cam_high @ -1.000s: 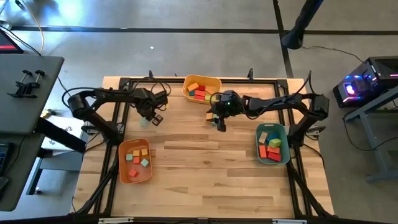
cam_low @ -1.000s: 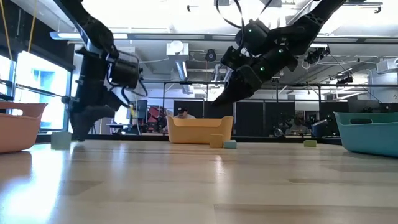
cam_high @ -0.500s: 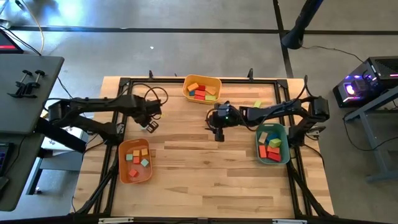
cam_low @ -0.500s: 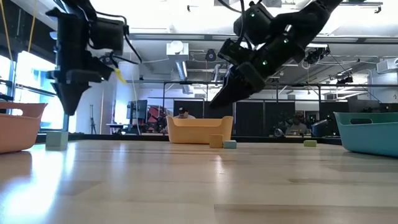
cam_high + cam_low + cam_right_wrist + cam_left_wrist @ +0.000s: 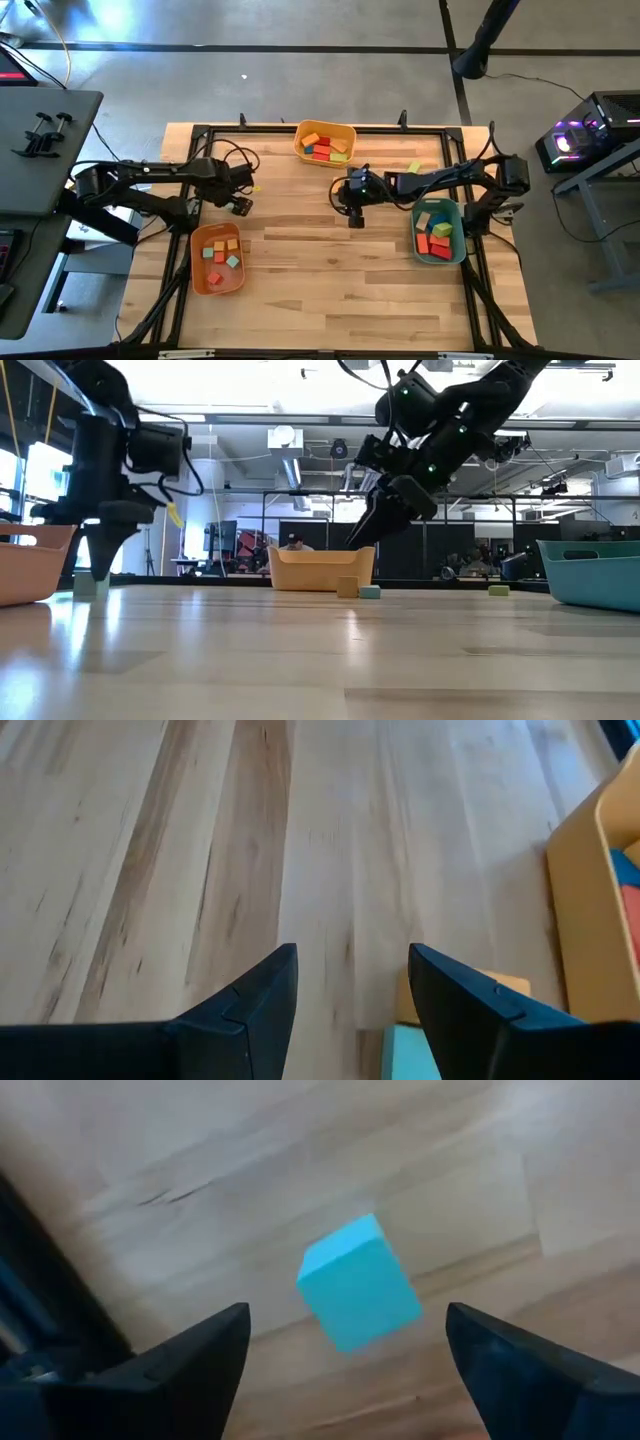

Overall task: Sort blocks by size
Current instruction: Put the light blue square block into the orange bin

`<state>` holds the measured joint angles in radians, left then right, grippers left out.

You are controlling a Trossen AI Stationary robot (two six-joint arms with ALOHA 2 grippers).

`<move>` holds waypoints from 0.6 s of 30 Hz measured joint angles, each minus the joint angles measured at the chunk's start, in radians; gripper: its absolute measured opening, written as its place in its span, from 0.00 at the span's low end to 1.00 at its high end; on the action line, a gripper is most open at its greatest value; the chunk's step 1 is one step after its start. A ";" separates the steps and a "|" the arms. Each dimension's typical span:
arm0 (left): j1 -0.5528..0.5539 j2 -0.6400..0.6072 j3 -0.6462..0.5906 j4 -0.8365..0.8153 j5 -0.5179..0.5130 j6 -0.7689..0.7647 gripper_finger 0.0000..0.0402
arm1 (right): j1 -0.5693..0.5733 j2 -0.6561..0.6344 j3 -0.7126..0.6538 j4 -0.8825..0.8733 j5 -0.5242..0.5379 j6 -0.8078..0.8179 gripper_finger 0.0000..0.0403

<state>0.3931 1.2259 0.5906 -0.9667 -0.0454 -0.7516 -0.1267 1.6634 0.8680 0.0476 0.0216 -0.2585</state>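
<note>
A teal cube block (image 5: 358,1283) rests on the table near the left side, also seen as the teal cube (image 5: 90,583) in the low view. My left gripper (image 5: 238,205) hangs just above it, open, fingers (image 5: 190,1360) pointing down on either side and clear of it. My right gripper (image 5: 352,216) hovers open above the table's middle with nothing between its fingers (image 5: 255,995). A tan block (image 5: 482,988) and a teal block (image 5: 410,1055) lie on the table under it. A green block (image 5: 414,167) lies at the far right.
A yellow bin (image 5: 325,143) with blocks stands at the far edge. An orange bin (image 5: 217,258) sits at the near left and a teal bin (image 5: 438,230) at the right, both with blocks. Bare wood lies across the near middle.
My left gripper has risen, gone toward the table's left and near edges, then come down over the teal cube, which stays on the table. My right gripper has shifted a little toward the near edge.
</note>
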 joint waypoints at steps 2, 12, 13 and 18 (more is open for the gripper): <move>0.008 0.000 -0.025 0.042 0.007 -0.004 0.81 | 0.004 0.000 0.000 -0.010 0.000 0.016 0.47; 0.037 -0.003 -0.106 0.223 -0.005 0.059 0.73 | 0.115 0.000 0.000 -0.023 -0.002 0.134 0.47; 0.039 -0.003 -0.113 0.226 -0.005 0.068 0.72 | 0.133 0.000 0.000 -0.023 0.005 0.153 0.47; 0.034 -0.003 -0.121 0.231 -0.036 0.100 0.62 | 0.244 0.000 0.000 -0.023 0.126 0.247 0.47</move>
<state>0.4267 1.2228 0.4696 -0.7360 -0.0815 -0.6515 0.1169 1.6634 0.8680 0.0250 0.1478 -0.0118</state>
